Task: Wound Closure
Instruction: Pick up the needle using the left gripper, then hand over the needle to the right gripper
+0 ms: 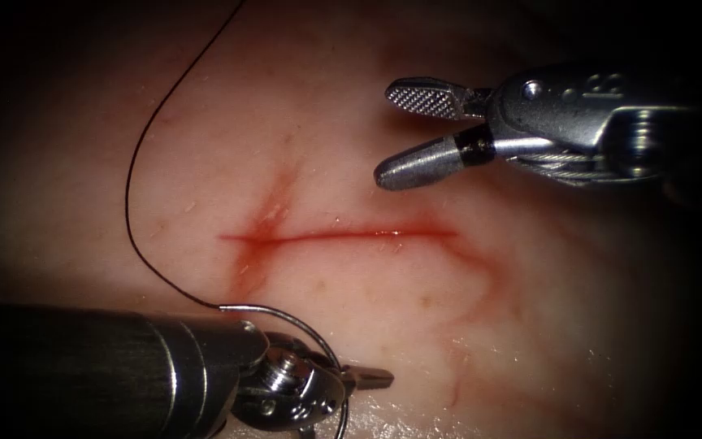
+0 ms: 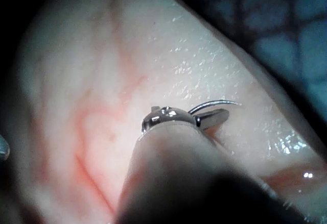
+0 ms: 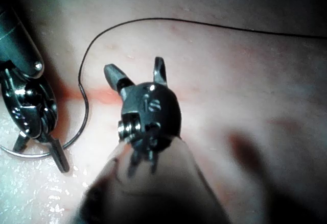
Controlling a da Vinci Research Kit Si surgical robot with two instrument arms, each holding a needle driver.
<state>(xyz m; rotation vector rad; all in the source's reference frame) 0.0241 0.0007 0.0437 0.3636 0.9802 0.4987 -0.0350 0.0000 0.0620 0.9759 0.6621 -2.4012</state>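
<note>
The needle (image 1: pixel 302 327) is at the left tool (image 1: pixel 363 378), not gripped, at the near edge of the tissue (image 1: pixel 351 146), on the near side of the cut (image 1: pixel 343 236) and out of the tissue. Its jaws are spread apart at the needle partway along the curve; the exact spot is hidden behind the wrist. The arc rises from the swaged end, which points left, and bends right and down toward the near edge, where its tip is cut off from view. The thread (image 1: pixel 136 154) is seen running from the swaged end, curving left and then away to the far side. The cut's long axis lies left to right, with red fluid (image 1: pixel 266 219) smeared around its left end. The right tool (image 1: pixel 404 134) is held above the tissue beyond the cut's right end, jaws spread apart and holding nothing.
</note>
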